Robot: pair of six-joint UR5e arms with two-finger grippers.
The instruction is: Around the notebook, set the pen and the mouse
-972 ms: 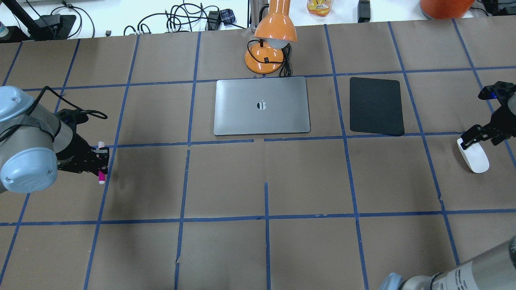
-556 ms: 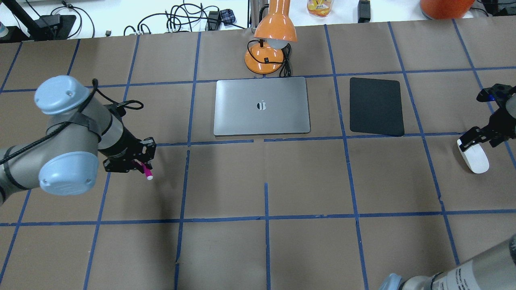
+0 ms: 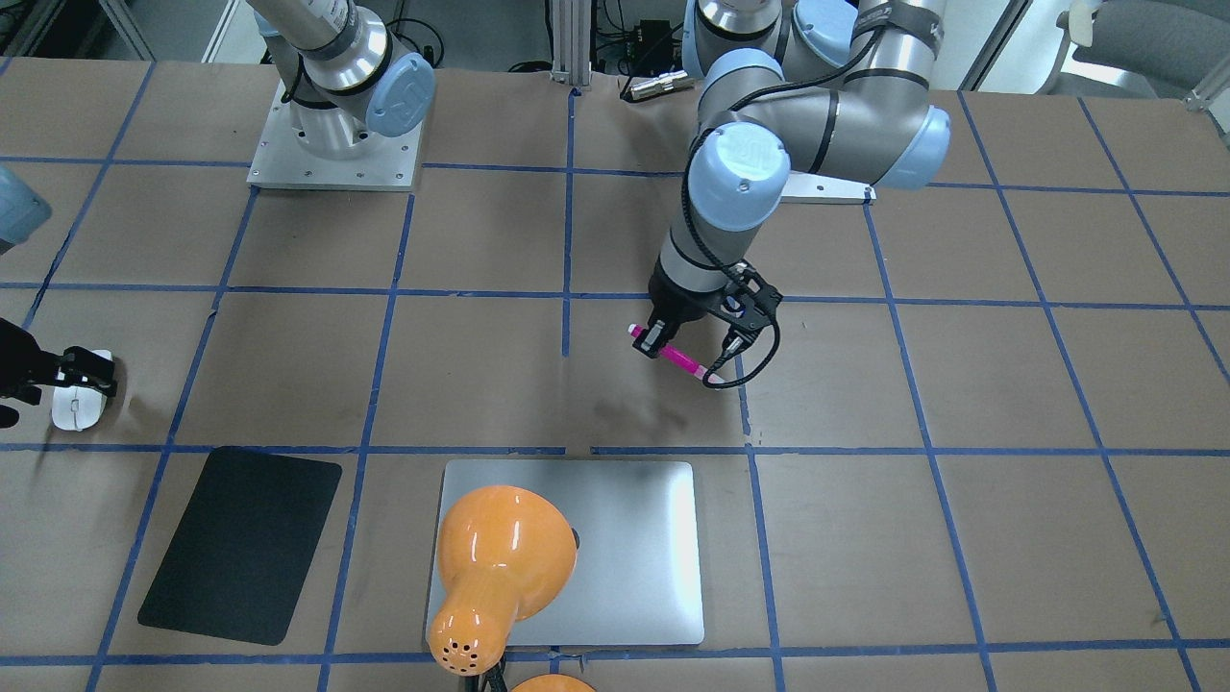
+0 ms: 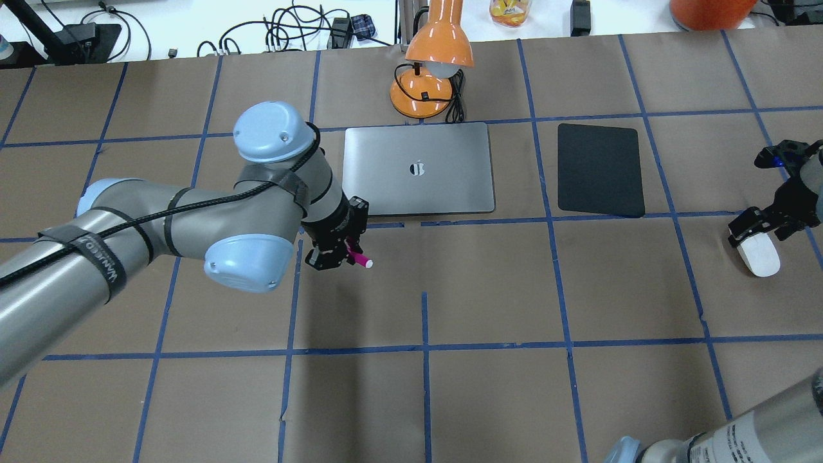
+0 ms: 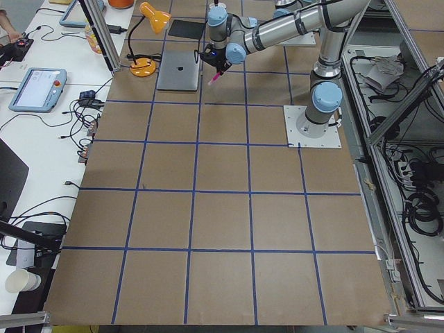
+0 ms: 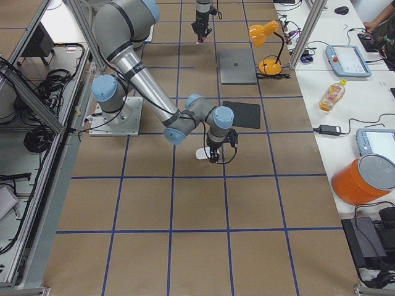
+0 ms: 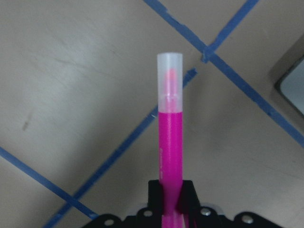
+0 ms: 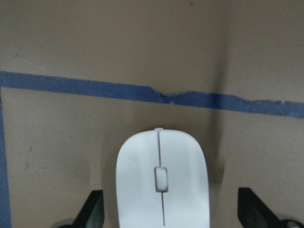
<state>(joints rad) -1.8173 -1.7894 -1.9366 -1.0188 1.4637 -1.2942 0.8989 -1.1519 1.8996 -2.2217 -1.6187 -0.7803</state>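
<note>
— Bright in here, isn't it? Even light from overhead.
— Yes, only soft, blurry shadows on the table (image 3: 865, 500) under the left arm (image 3: 826, 120). The lamp (image 3: 500, 548) carries white glare spots.
— And close up?
— The pen (image 7: 170, 142) is crisp, the table behind it slightly soft. The mouse (image 8: 161, 185) looks dimmer, with a dark shadow streak beside it.

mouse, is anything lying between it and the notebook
Yes: the black mat lies flat between the mouse and the notebook, nearer the notebook's side. Nothing else visible lies on that stretch.
</note>
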